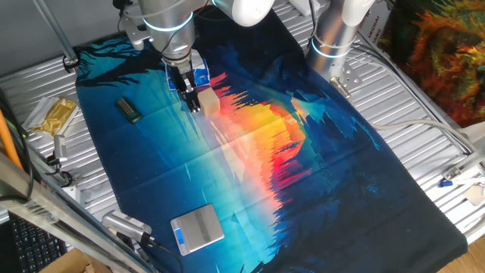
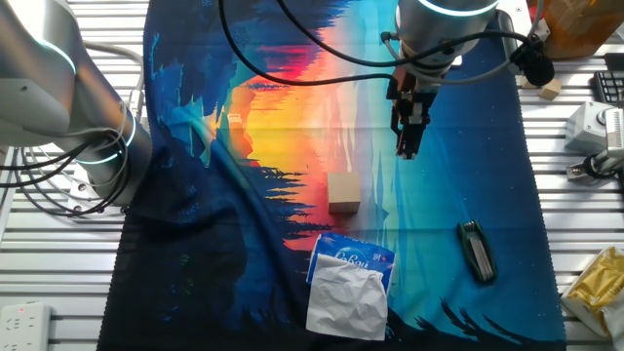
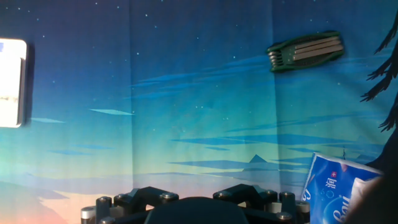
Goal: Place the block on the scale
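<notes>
The block (image 1: 210, 102) is a small tan wooden cube on the printed cloth, right beside my gripper (image 1: 193, 105) in one fixed view. In the other fixed view the block (image 2: 343, 192) lies left of and below the gripper (image 2: 408, 146), which hangs above the cloth, apart from it. The gripper looks open and holds nothing. The scale (image 1: 198, 227) is flat and silver with a blue strip, near the cloth's front edge. It shows at the left edge of the hand view (image 3: 12, 81). The block is out of the hand view, where only the gripper's knuckles show.
A blue-and-white tissue packet (image 2: 346, 283) lies close to the block and shows in the hand view (image 3: 333, 183). A small dark bar (image 1: 129, 110) lies on the cloth to the side. A gold packet (image 1: 54, 115) and cables sit on the metal table off the cloth.
</notes>
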Motion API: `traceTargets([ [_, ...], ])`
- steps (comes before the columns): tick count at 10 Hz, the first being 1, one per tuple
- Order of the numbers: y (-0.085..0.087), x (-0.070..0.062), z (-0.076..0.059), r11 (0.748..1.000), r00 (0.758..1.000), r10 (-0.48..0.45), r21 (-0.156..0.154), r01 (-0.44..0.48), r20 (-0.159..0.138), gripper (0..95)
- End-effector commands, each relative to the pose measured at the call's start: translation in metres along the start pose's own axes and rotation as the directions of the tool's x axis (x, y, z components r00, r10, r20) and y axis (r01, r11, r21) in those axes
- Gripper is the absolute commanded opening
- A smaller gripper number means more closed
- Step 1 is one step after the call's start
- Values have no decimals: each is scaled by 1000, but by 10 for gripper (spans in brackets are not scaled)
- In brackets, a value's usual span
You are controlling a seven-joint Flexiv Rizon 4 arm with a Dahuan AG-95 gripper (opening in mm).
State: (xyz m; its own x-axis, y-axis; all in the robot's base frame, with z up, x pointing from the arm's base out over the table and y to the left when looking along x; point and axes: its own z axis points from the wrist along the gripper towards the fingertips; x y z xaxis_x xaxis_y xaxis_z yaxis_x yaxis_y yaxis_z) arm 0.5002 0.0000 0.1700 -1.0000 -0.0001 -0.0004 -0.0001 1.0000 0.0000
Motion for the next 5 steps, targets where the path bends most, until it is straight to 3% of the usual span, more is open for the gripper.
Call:
traceTargets([
  [1,0,0,0,939,937,-343,7,343,61,0],
  [2,0,0,0,947,948,-310,-69,315,74,0],
  [3,0,0,0,936,950,-292,-174,307,107,0],
  [4,0,0,0,902,987,-117,-403,152,111,0],
  [5,0,0,-1,888,993,-76,-447,110,93,0],
])
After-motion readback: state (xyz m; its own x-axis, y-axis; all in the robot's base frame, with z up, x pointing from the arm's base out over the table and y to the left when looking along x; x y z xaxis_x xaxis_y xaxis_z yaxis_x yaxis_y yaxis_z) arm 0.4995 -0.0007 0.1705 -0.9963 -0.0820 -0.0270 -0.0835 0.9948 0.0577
